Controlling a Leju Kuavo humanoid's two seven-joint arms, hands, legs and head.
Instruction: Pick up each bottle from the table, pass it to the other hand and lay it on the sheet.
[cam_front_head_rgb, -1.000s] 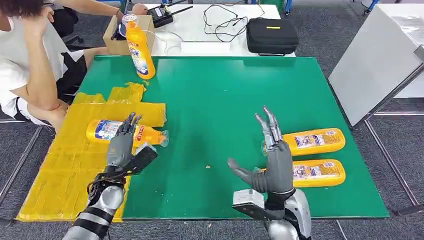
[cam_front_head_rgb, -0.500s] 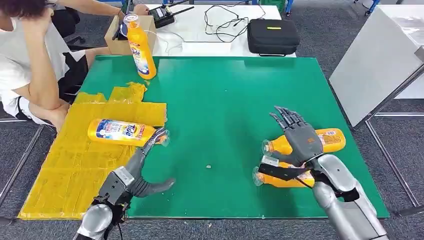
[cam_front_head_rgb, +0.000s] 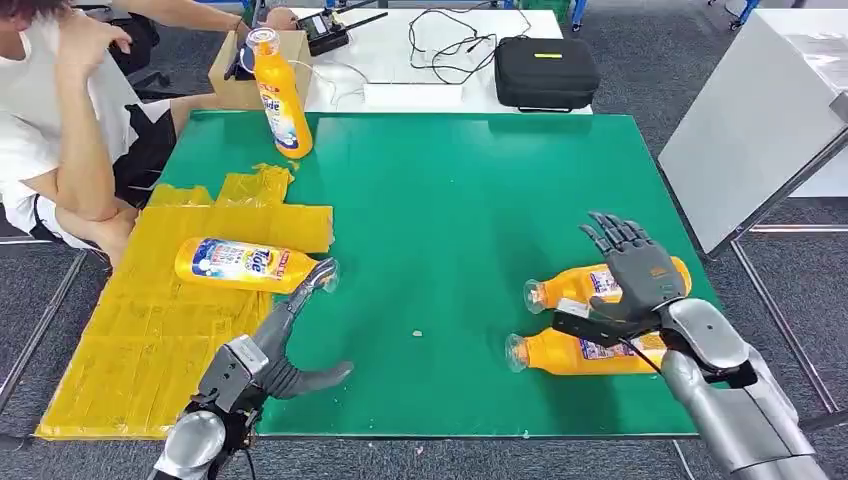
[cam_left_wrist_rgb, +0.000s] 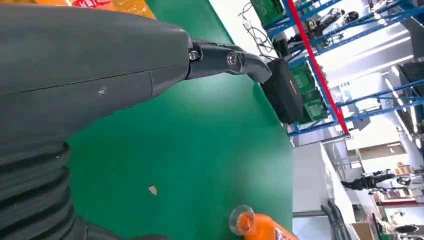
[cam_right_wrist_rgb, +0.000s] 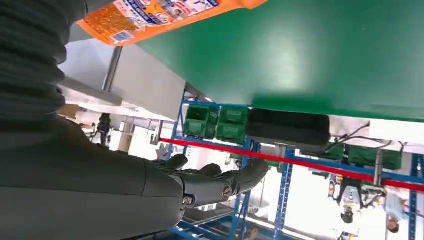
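The right robot hand (cam_front_head_rgb: 635, 275) hovers over the right side of the green surface (cam_front_head_rgb: 450, 200), fingers spread and holding nothing, directly above the two orange bottles lying there. The farther bottle (cam_front_head_rgb: 575, 285) sits partly under its palm; the nearer bottle (cam_front_head_rgb: 570, 352) lies just toward the robot, under the wrist. Both lie flat with their long axes running left to right, caps pointing left toward the middle of the surface, so the hand's fingers cross the farther bottle roughly at right angles (a fair line for closing around the body, I judge). This hand is plainly the nearer one to both; the move ahead is mostly downward.

The left robot hand (cam_front_head_rgb: 285, 345) is raised at the near left edge, open with thumb stuck out to the right and fingers reaching toward the cap end of a third bottle (cam_front_head_rgb: 245, 264), which already lies on the yellow sheet (cam_front_head_rgb: 150, 320). Its fingertips do not touch that cap. A fourth bottle (cam_front_head_rgb: 279, 95) stands upright at the far left corner, well apart from both hands.

The right end of the nearer right-hand bottle is covered by the wrist and forearm, but the hand touches neither bottle. A person (cam_front_head_rgb: 60, 130) sits at the far left, beside the sheet.
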